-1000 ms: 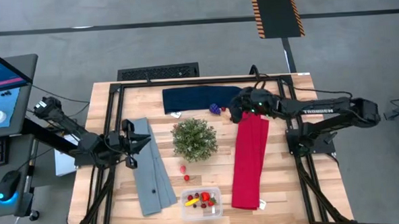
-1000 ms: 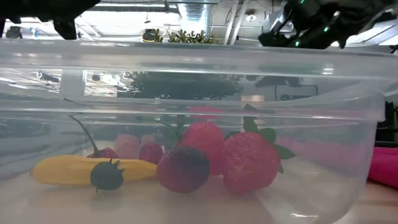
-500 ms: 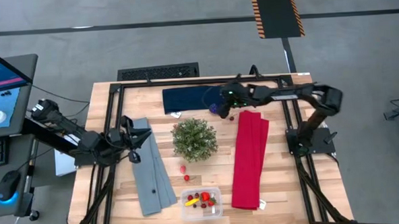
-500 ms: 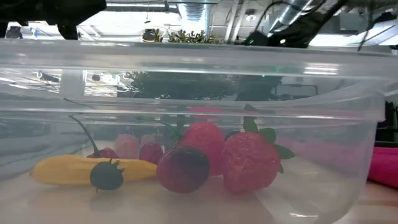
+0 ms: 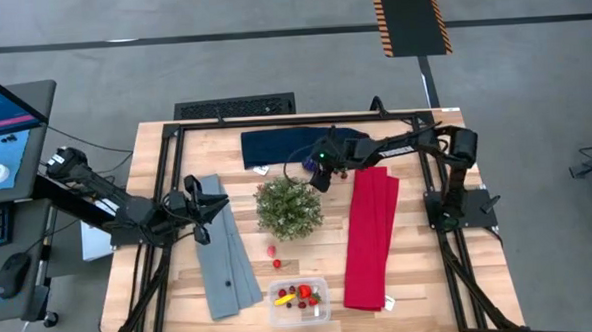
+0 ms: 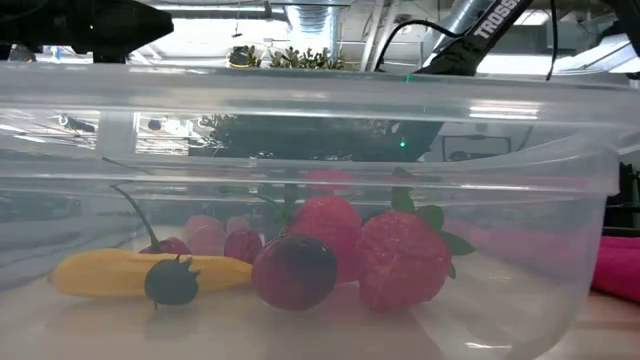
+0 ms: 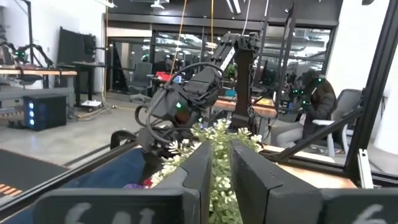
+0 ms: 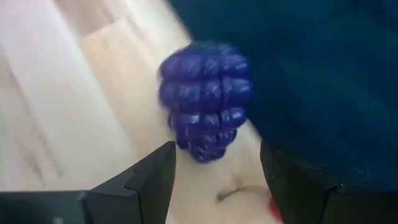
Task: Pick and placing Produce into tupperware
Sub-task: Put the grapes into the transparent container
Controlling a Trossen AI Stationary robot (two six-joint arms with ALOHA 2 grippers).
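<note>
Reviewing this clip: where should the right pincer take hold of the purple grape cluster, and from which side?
Probably across its broad upper body, coming straight down. The grape cluster lies flat on the table, bare wood on one side and the navy cloth against the other. The open right pincer already faces its tapered end; the bumpy wide part offers more purchase.

One camera is hanging overhead, looking straight down on the whole table (image 5: 305, 136). Another is sitting at tabletop height at the six o'clock edge, peering through the clear container (image 6: 560, 130) toward twelve. The left wrist camera is facing three o'clock over the plant (image 7: 219, 140). The right wrist camera is hovering just above the purple grape cluster (image 8: 204, 99). The plant is showing in three views.
</note>
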